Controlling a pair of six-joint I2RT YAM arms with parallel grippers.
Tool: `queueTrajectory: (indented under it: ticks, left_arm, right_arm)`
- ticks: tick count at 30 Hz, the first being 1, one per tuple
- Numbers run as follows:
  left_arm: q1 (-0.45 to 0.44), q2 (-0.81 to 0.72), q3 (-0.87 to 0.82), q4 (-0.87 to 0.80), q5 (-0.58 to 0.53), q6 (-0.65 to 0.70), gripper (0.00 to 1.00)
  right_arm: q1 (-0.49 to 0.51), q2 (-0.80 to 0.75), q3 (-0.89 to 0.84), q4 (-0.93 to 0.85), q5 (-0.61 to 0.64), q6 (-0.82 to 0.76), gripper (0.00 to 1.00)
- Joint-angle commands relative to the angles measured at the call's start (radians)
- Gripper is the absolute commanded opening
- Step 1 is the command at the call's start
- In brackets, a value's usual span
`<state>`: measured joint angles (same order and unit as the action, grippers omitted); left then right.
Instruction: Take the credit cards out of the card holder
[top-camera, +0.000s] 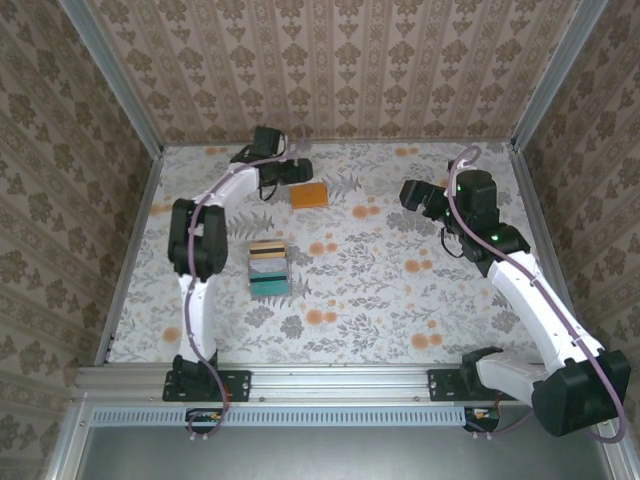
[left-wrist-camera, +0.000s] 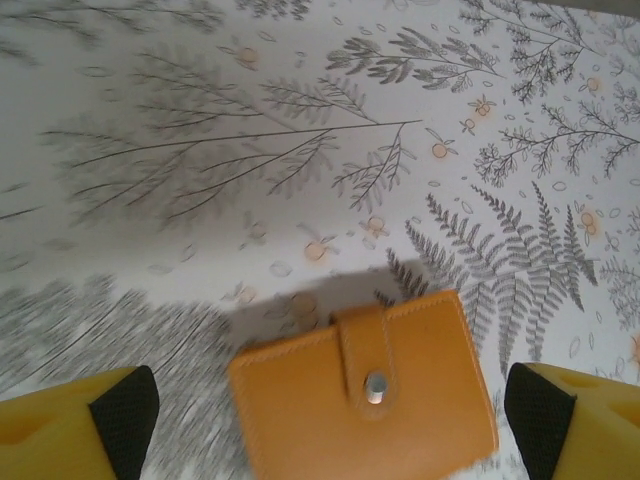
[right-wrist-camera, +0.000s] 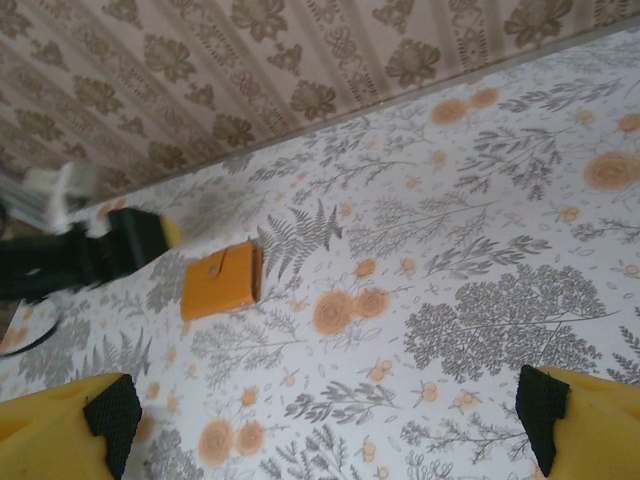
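The card holder (top-camera: 309, 195) is an orange folded wallet lying flat at the back of the table, its strap snapped shut (left-wrist-camera: 365, 385). My left gripper (top-camera: 295, 170) hovers just over its left side. It is open, and its yellow fingers (left-wrist-camera: 125, 405) stand wide on either side of the holder without touching it. The credit cards (top-camera: 268, 268) lie in an overlapping row of beige, dark and teal in the middle left of the table. My right gripper (top-camera: 412, 193) is open and empty at the right, and its camera sees the holder (right-wrist-camera: 220, 280) from afar.
Patterned walls close off the back and both sides, with metal rails along the table's edges (top-camera: 130, 260). The left arm's dark elbow (top-camera: 195, 240) stands just left of the cards. The left gripper's body (right-wrist-camera: 110, 245) shows beside the holder in the right wrist view.
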<state>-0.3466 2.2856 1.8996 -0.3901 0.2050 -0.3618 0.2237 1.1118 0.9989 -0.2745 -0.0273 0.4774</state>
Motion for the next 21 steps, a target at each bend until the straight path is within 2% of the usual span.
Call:
queueTrajectory:
  ticks: [1, 5, 9, 16, 21]
  left_arm:
    - [-0.009, 0.102, 0.141, -0.089, 0.091, 0.029, 0.92]
    - [-0.015, 0.214, 0.288, -0.156, 0.119, 0.043, 0.92]
    - [-0.017, 0.242, 0.312, -0.165, 0.202, 0.037, 0.92]
    - [-0.048, 0.221, 0.240, -0.192, 0.389, 0.050, 0.86]
    - [-0.103, 0.121, 0.062, -0.147, 0.386, 0.046, 0.86]
  right_arm:
    - [0.027, -0.042, 0.034, -0.075, 0.036, -0.020, 1.00]
    - [0.054, -0.062, 0.033, -0.111, 0.050, -0.019, 1.00]
    - [0.060, -0.082, 0.010, -0.121, 0.067, -0.019, 1.00]
    - [0.060, -0.072, -0.021, -0.074, 0.053, -0.006, 1.00]
    - [0.060, -0.061, -0.042, -0.042, 0.052, -0.009, 1.00]
